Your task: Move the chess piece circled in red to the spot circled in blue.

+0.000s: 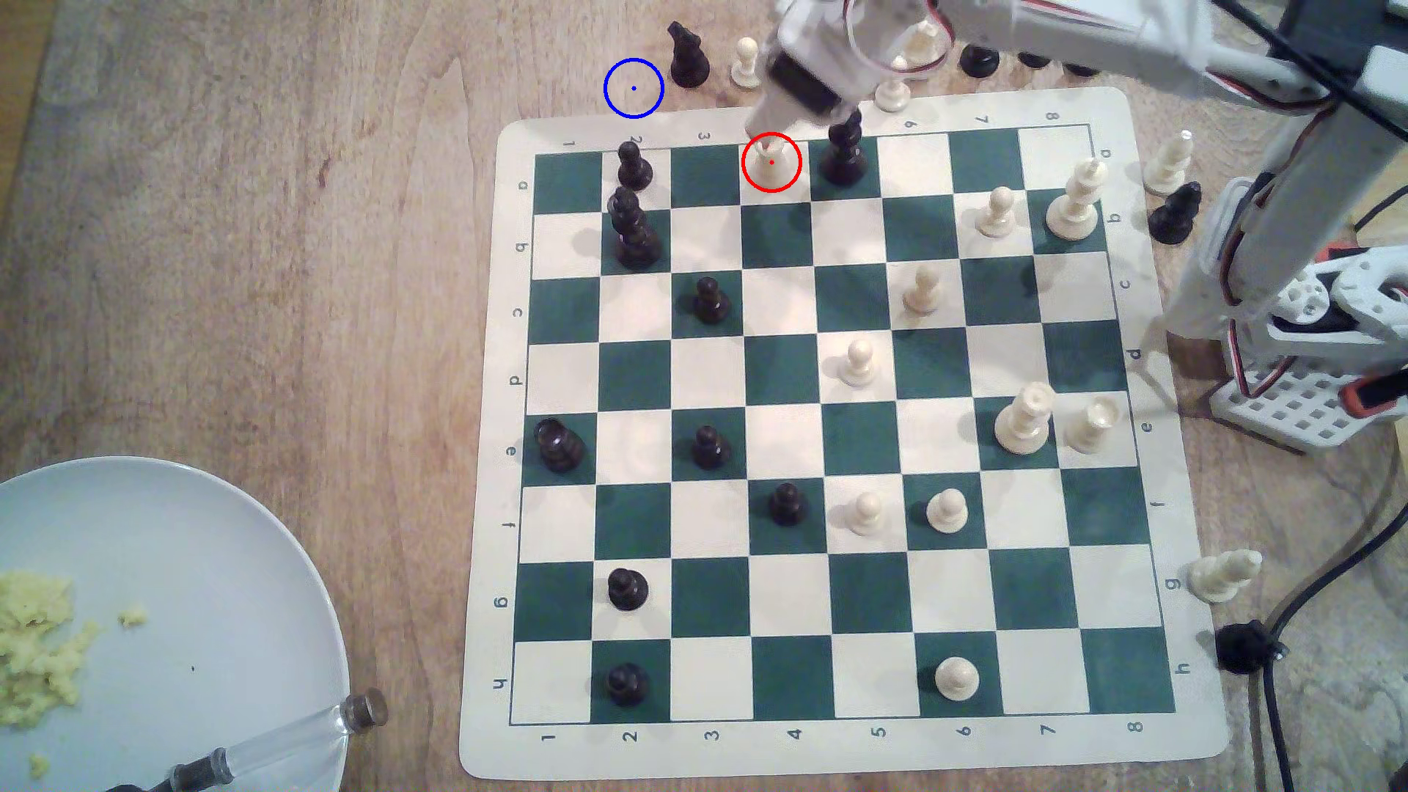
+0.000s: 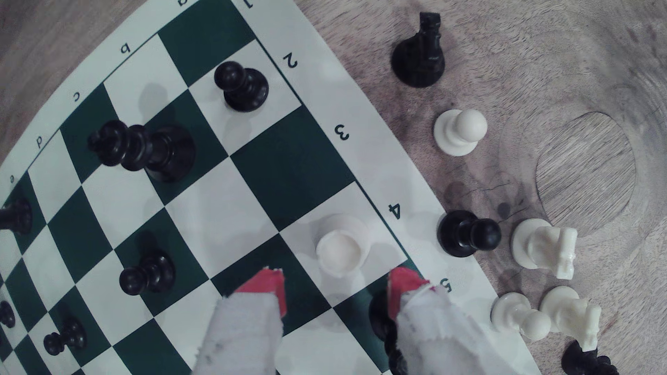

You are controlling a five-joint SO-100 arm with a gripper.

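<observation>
The gripper point(image 2: 335, 285) hangs just above the short cream-white rook point(image 1: 769, 164), its red-tipped fingers point(image 2: 269, 285) spread apart on either side and not touching it. The rook stands upright on a light square at the far edge of the green-and-cream chessboard mat point(image 1: 488, 472). Off the mat, on the bare wooden counter point(image 1: 228, 266), the blue-ringed spot point(image 1: 634, 88) lies to the exterior view's left of a black knight point(image 1: 688, 55).
</observation>
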